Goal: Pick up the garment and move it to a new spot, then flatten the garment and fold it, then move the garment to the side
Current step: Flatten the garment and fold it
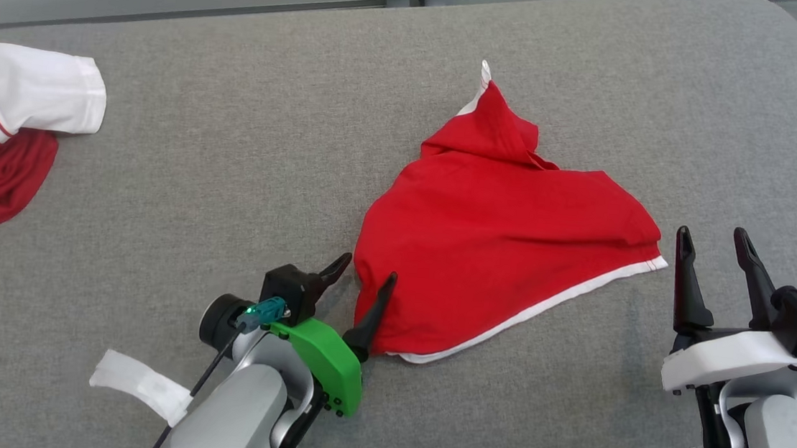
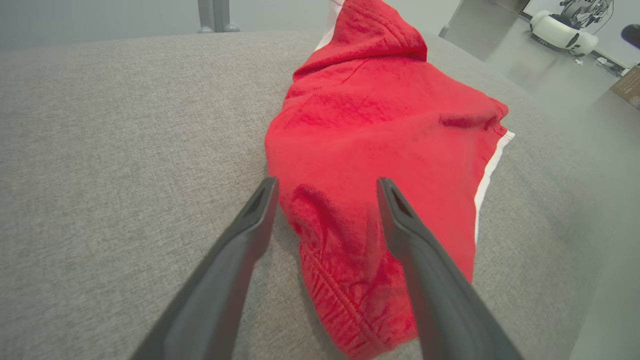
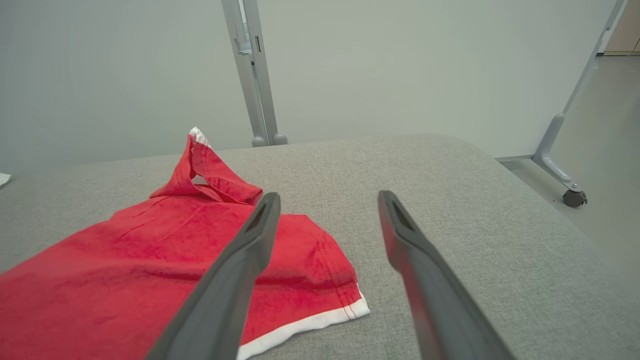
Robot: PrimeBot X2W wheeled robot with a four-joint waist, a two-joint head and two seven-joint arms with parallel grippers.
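Note:
A red garment with a white hem lies crumpled on the grey cushion, right of centre, one corner peaked up at the back. My left gripper is open at the garment's near left corner, its two fingers straddling that edge low over the cloth. From the left wrist the red cloth runs up between the open fingers of that gripper. My right gripper stands open just right of the garment's hem corner, nothing between its fingers. In the right wrist view the garment lies left of the gripper.
A second red and white garment lies folded at the cushion's far left. A white strip hangs by my left forearm. The grey cushion ends at a rounded right edge, with floor and a wheeled metal frame leg beyond.

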